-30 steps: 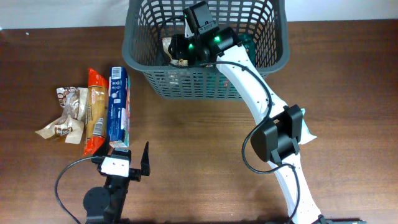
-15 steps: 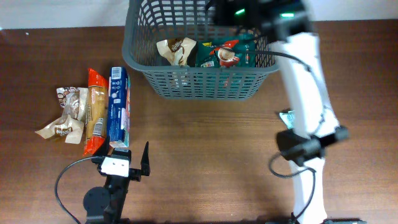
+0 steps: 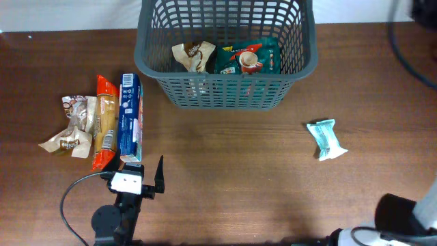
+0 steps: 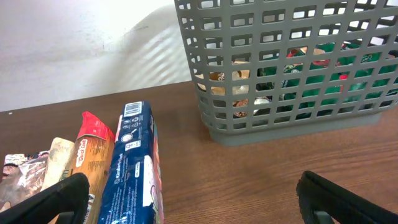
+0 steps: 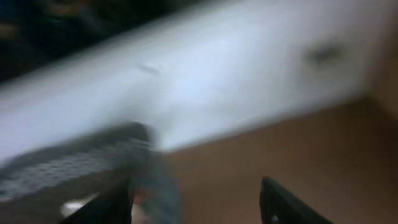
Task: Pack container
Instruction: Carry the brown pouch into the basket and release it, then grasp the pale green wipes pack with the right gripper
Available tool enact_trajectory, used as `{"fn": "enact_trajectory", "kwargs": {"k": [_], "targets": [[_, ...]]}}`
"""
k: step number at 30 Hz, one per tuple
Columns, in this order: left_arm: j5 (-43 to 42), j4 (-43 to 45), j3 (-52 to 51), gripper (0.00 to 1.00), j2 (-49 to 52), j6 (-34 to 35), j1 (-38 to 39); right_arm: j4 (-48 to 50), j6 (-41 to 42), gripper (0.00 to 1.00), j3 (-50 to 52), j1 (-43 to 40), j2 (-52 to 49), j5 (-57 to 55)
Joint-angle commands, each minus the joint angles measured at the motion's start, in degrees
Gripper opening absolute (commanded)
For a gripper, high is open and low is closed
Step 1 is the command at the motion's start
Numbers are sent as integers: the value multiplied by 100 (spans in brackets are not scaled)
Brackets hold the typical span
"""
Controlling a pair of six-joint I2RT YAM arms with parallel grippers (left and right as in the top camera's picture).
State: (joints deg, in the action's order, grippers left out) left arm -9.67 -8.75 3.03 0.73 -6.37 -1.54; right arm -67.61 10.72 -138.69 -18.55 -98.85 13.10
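The dark grey lattice basket [image 3: 225,89] stands at the back middle of the table. It holds a cream-brown packet [image 3: 193,56] and a green packet [image 3: 249,59]. It also shows in the left wrist view [image 4: 280,118] and as a blur in the right wrist view [image 5: 62,168]. My left gripper [image 3: 134,172] is open and empty near the front edge, just below a blue packet [image 3: 130,117]. My right gripper [image 5: 196,205] is open with nothing between its fingers. Its view is blurred, and it is out of the overhead view.
An orange packet [image 3: 104,123] and a crumpled brown-white packet [image 3: 72,126] lie left of the blue packet. A pale teal packet [image 3: 326,139] lies alone at the right. Part of the right arm [image 3: 403,219] shows at the bottom right corner.
My right arm has lifted out of the basket and swung right, out of the overhead view. The cream-brown packet stays in the basket. The left arm has not moved.
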Motion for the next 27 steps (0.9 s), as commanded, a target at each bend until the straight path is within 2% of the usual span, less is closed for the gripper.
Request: {"fn": "enact_trajectory", "kwargs": {"k": [1,7,11,15,19,27], "targets": [[2,13,-31,99,-39,35,26,-195,-487,62,1375,-737,-125,-46],[2,13,-31,99,-39,35,26,289,-1550,67,3781,-925,-188,74],[2,13,-31,99,-39,35,26,656,-2522,70,5021,-575,-192,221],[2,13,-31,99,-39,35,26,920,-3202,72,5919,-76,-192,-409],[2,13,-31,99,-39,35,26,1158,-3320,75,6518,249,-192,-986],[2,13,-31,99,-39,35,26,1453,-3252,75,7110,393,-302,-1095]]}}
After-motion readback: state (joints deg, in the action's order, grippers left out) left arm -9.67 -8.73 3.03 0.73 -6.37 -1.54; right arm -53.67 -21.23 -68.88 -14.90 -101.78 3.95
